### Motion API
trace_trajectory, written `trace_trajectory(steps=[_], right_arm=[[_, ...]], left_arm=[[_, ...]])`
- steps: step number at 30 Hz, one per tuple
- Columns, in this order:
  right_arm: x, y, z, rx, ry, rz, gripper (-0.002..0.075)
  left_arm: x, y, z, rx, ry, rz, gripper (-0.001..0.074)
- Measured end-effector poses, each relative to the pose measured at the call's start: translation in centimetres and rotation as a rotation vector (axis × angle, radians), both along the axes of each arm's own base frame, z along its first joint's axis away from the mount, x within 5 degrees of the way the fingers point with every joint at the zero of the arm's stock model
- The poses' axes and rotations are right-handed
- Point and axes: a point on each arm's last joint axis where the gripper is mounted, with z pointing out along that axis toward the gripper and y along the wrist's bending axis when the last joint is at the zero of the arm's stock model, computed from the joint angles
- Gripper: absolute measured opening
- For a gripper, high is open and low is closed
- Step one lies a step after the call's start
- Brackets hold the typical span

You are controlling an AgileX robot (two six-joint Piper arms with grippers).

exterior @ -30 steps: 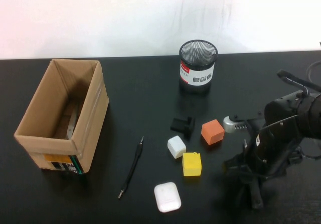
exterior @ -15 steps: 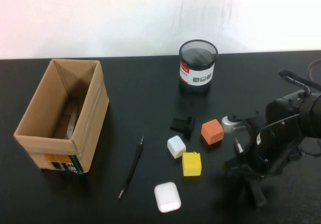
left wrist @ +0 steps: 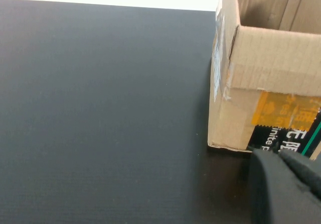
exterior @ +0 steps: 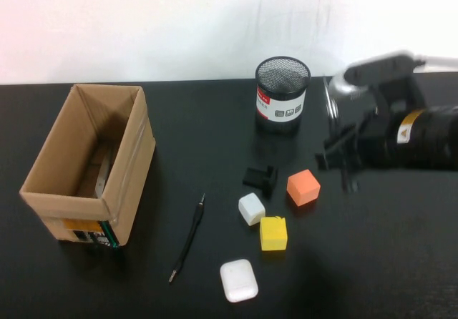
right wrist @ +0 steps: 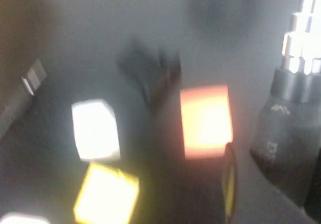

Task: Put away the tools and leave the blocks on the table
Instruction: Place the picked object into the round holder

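Right gripper [exterior: 345,154] is up off the table, clamped on what looks like the thick screwdriver [right wrist: 291,108], tip up. Mesh pen cup [exterior: 283,94] sits just to its left. Thin pen-like screwdriver [exterior: 187,238] lies nearer the cardboard box [exterior: 89,163], where the left gripper [left wrist: 286,186] rests.

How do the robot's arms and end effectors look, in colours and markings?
The right arm is black, with a silver-grey upper link and a small yellow-orange label. Its right end effector is black. The left end effector shows only as a matte black, rough-textured part beside the cardboard box.
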Motion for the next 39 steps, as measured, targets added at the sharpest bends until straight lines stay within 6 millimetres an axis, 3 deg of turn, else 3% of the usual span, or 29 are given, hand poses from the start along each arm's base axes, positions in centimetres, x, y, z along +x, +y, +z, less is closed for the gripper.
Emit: trace_trajectory(steps=[6,11,16,23,33,39], right_arm=[[-1.2,2.5,3.4,0.041,-0.353,0.134,-0.0008],[0.3,2.9,4.0,0.148,-0.533,0.094,-0.0008],[2.3,3.7,3.0,0.252,-0.687,0.036,-0.0008],[6.0,4.0,-0.3,0.323,-0.643,-0.120,-0.0008],[10.9,5.2,-2.2,0.305,-0.641,-0.153,-0.0008],[13.7,6.3,-4.6,0.287,-0.607,-0.163,-0.0008]], left_arm=[[0.0,0.0,0.0,0.000,0.000,0.000,-0.0004],[0.0,0.0,0.0,0.000,0.000,0.000,-0.0004],[0.0,0.0,0.0,0.000,0.000,0.000,-0.0004],[0.0,0.0,0.0,0.000,0.000,0.000,-0.0004],[0.0,0.0,0.0,0.000,0.000,0.000,-0.0004],[0.0,0.0,0.0,0.000,0.000,0.000,-0.0004]])
